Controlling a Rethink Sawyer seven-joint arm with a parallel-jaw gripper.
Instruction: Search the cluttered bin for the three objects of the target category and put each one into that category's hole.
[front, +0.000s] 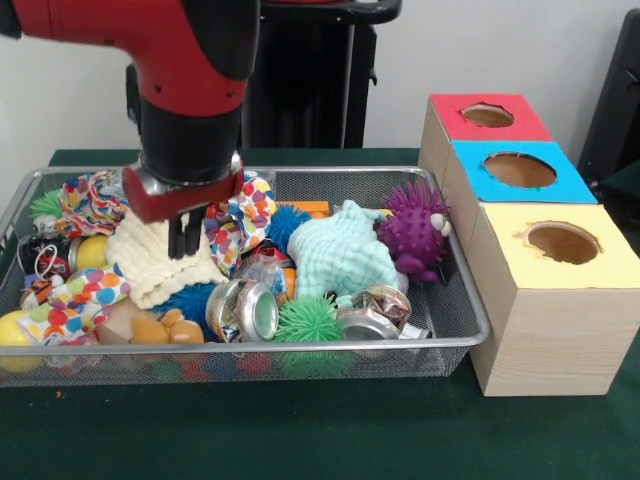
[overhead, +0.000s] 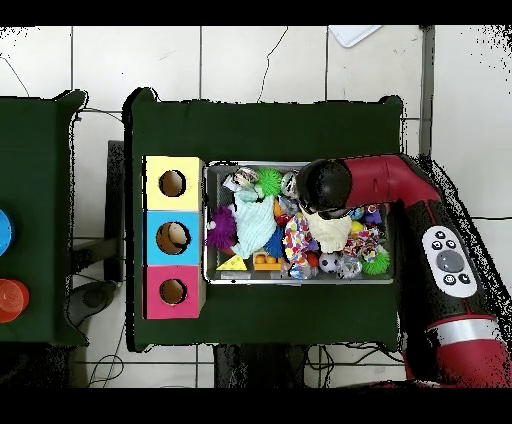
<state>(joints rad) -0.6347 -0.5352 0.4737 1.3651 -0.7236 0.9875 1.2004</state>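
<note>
Front view shows the gripper (front: 184, 240) low over the left half of the bin (front: 455, 290), its two dark fingers nearly together at a cream knitted cloth (front: 160, 262); nothing appears lifted, and whether the fingers have pinched the cloth cannot be told. An orange-brown plush bear (front: 165, 329) lies near the bin's front wall, close to the gripper on the camera side, to the right of a polka-dot fabric toy (front: 75, 295). The duckling and the tiger cannot be picked out with certainty among the clutter. Being small, soft and light, the bear should squash under the fingers, so a pinch across its rounded body would likely hold best. The red-surround hole (front: 488, 115) is the farthest of three boxes standing on the counter (front: 300, 430) beside the bin.
</note>
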